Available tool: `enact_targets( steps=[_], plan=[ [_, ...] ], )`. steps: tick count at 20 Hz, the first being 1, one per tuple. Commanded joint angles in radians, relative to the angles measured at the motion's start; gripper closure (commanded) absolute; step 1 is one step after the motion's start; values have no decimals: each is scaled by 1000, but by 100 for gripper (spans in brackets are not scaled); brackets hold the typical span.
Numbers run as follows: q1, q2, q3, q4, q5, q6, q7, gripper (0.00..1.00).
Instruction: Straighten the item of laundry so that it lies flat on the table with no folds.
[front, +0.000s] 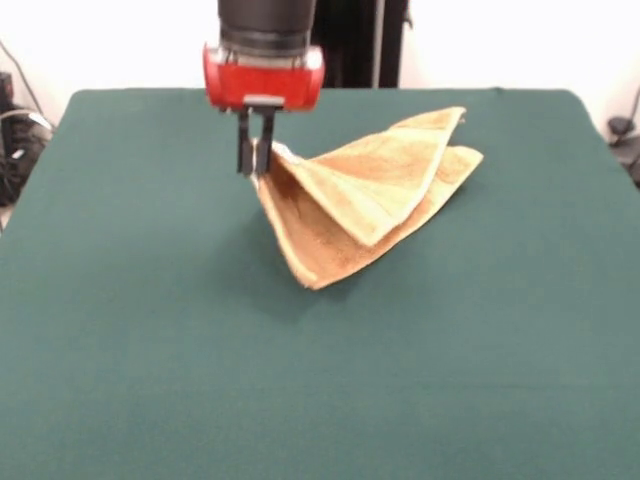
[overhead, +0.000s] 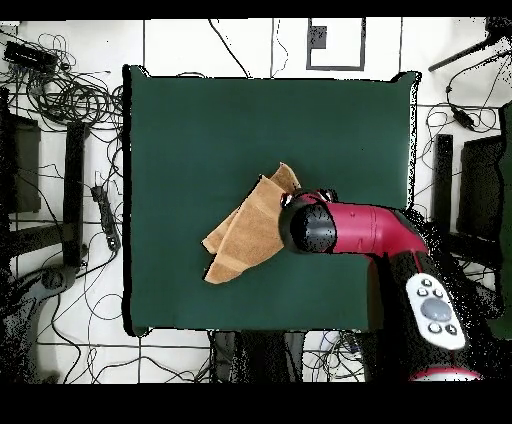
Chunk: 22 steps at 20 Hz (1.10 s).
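The orange-tan towel (front: 360, 195) is folded over itself and bunches up beside one pinched corner, its lower edges resting on the green table (front: 150, 350). My gripper (front: 256, 160) is shut on that corner at the towel's left end in the front view, holding it down at the table. In the overhead view the towel (overhead: 248, 232) spreads left of the arm's red and black head (overhead: 312, 226), which hides the gripper itself. A small white care tag shows beside the fingers in the front view.
The table's felt (overhead: 200, 130) extends widely around the towel on all sides. Cables and equipment (overhead: 60, 95) lie on the floor beyond the table's edges. The arm's body (overhead: 400, 250) reaches in from the table's robot side.
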<state>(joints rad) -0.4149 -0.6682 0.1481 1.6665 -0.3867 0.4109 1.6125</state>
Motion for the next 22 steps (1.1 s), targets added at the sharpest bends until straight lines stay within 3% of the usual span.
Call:
enact_targets(
  steps=[1,11,15,19,22],
  plan=[
    [56,148,130,-250,-55,229,-166,100],
    [8,194,191,-332,-208,137,-264,100],
    [-42,183,237,-294,-263,112,-303,100],
    [-172,146,340,-160,-276,109,-384,100],
    [-239,136,387,-80,-306,64,-374,100]
  ],
)
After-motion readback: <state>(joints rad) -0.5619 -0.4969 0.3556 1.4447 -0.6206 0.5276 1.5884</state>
